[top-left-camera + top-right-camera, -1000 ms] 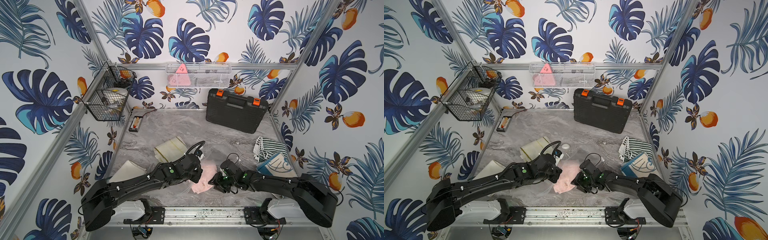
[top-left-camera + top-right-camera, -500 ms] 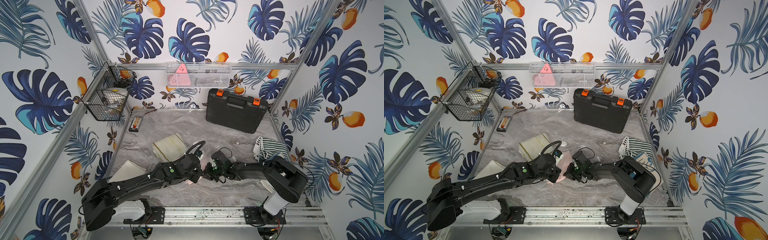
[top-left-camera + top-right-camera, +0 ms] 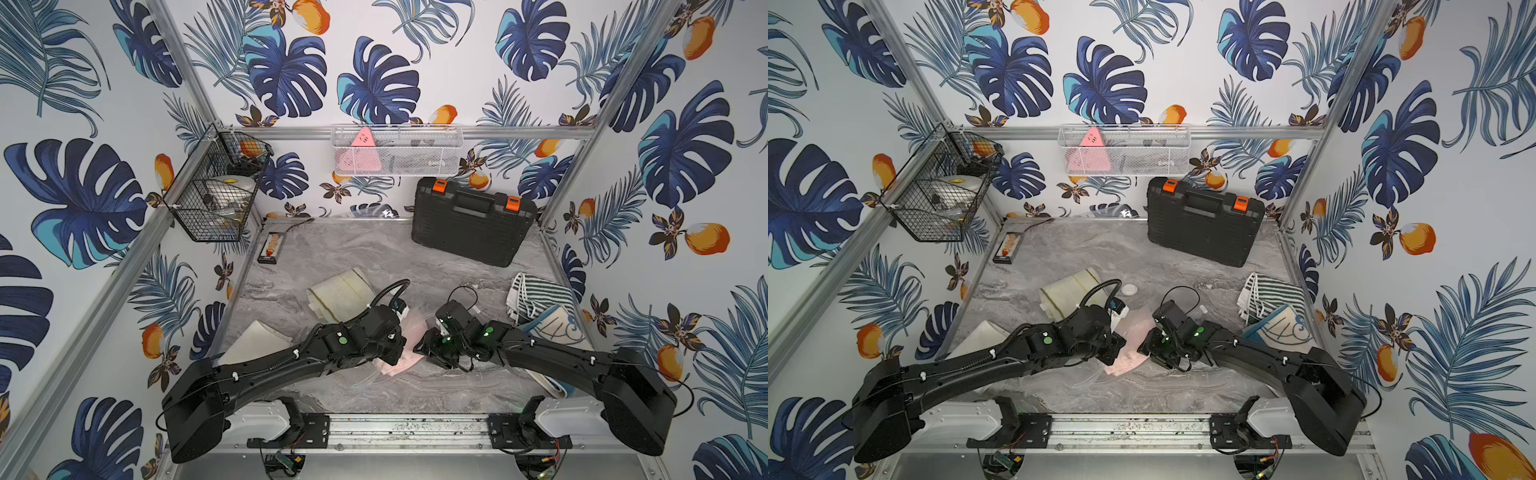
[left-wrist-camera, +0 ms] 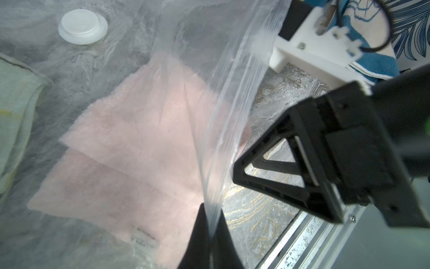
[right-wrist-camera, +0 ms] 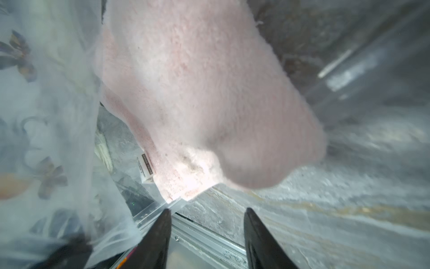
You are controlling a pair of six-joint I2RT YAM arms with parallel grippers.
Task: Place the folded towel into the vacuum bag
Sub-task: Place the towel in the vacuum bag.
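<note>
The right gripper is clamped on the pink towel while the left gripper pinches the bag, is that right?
No: the right wrist view shows the right gripper open, not gripping the pink towel; the left gripper does pinch the vacuum bag.

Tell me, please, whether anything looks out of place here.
The pink towel lies mostly in the bag, but one corner seems to poke out past the zip edge that the left pincer pinches up.

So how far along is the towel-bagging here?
Mostly done: the pink towel lies largely inside the vacuum bag, seen through the plastic. In hand: the left gripper pinches the bag's lip up; the right gripper is open, off the towel. Left: one corner seems to poke out at the mouth.
</note>
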